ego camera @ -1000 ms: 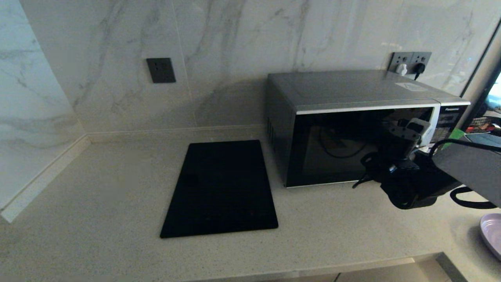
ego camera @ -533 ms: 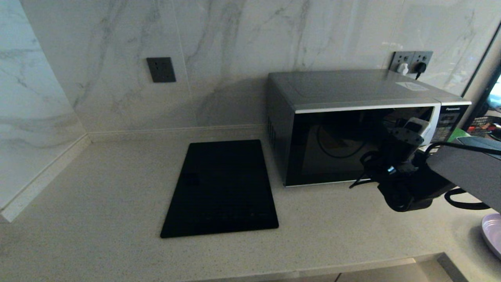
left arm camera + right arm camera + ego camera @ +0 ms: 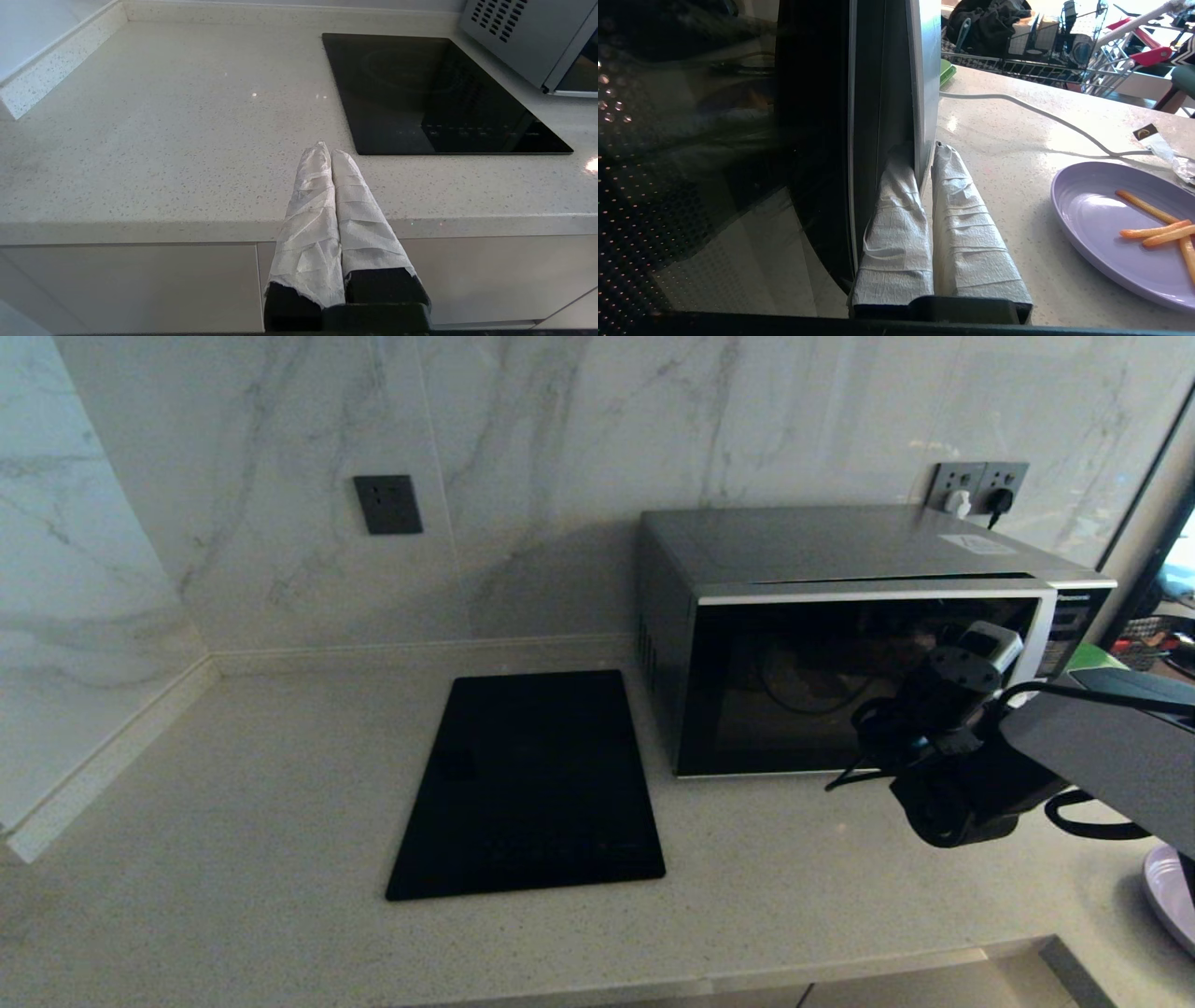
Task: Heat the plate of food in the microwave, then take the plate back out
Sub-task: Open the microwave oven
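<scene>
Boxy silver-grey microwave (image 3: 840, 625) with dark glass door is sitting at the far right of the pale speckled countertop (image 3: 233, 803); the door's right edge is standing slightly proud of the body, a thin dark gap showing along the top. The right gripper (image 3: 924, 163) is pinching the curved silver handle band (image 3: 924, 93) at that edge, one cloth-wrapped finger tucked behind it, the other outside. The round shallow lilac-purple plate (image 3: 1087, 224) is lying on the counter to the right of the microwave, near the front edge, carrying a few orange-tan sticks of food (image 3: 1153, 224). A flat black rectangular cooktop slab (image 3: 532, 784) is lying left of the microwave. The left gripper (image 3: 326, 154) is hanging over the counter's near edge, wrapped fingers pressed together, holding nothing.
</scene>
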{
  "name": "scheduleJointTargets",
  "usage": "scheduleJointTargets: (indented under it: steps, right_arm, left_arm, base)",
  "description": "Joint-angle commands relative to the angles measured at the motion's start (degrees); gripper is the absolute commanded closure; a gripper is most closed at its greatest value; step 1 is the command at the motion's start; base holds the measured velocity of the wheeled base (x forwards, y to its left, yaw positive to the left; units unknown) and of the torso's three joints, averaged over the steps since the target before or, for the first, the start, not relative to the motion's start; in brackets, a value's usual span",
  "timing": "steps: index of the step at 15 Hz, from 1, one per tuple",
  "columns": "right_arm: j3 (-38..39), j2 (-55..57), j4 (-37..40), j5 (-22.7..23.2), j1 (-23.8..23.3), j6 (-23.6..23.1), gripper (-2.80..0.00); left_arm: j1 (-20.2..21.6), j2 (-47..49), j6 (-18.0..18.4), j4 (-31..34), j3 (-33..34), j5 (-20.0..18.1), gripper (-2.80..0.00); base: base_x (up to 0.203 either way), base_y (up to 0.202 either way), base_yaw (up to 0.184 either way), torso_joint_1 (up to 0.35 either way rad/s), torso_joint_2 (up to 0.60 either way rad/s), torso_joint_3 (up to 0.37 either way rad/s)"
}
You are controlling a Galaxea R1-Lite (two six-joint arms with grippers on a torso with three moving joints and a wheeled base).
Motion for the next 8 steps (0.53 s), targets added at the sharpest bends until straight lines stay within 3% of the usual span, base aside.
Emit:
scheduleJointTargets:
  steps: [1,8]
  right_arm:
    - [0.20,-0.09,-0.61,-0.41,0.14,-0.03,0.00]
    - [1.43,-1.95,-0.83,-0.41,1.81,0.06,0.00]
  left_arm:
    - [0.02,0.09,-0.04,-0.02,0.00,0.05,0.00]
    - [0.02,0.09,-0.04,-0.02,0.00,0.05,0.00]
  base:
    - [0.000,0.000,0.000,0.000,0.00,0.000]
    - [0.000,0.000,0.000,0.000,0.00,0.000]
